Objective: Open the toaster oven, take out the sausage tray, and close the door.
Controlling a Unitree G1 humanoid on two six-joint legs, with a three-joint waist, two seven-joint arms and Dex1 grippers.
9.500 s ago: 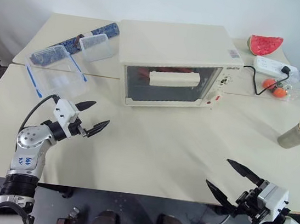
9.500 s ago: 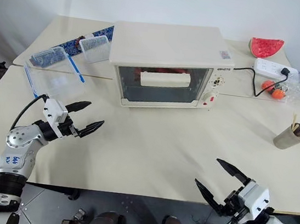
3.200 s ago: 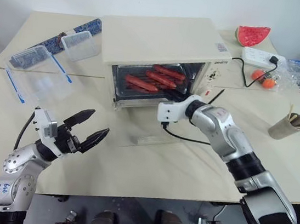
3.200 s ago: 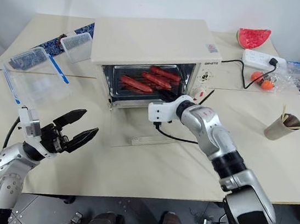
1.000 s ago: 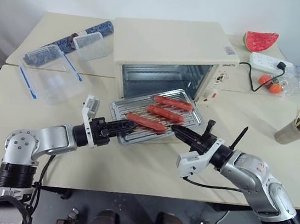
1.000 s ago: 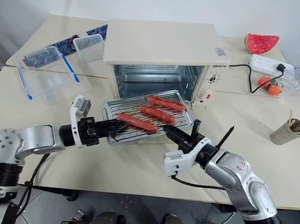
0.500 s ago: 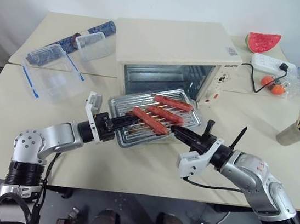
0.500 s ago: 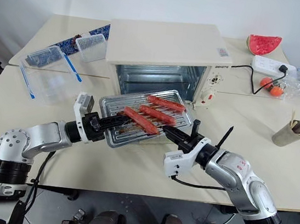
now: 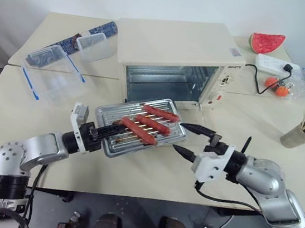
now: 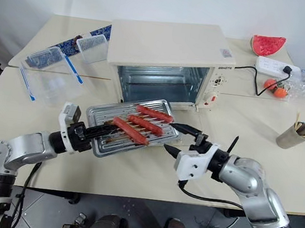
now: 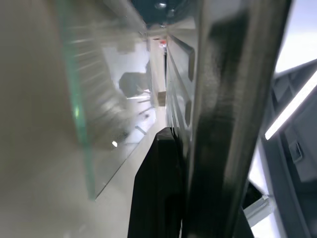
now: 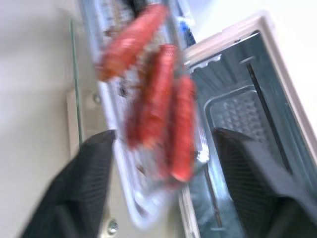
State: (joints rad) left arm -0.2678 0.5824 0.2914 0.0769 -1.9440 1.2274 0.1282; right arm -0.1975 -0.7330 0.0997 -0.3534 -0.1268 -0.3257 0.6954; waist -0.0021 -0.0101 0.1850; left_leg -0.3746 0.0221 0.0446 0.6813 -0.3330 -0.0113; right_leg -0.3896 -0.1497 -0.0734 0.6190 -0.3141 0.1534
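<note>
While the left end effector (image 9: 100, 132) is clamped on the sausage tray (image 9: 139, 126) at its 9 o'clock edge, off the desk (image 9: 150, 170), keep it level; the right end effector (image 9: 189, 139) gapes empty at 3 o'clock, before the open toaster oven (image 9: 177, 55).

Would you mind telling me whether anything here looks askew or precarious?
Yes: the sausage tray hangs tilted in the air before the toaster oven, gripped at one edge only by the left pincer. The right pincer stands open, clear of the tray.
</note>
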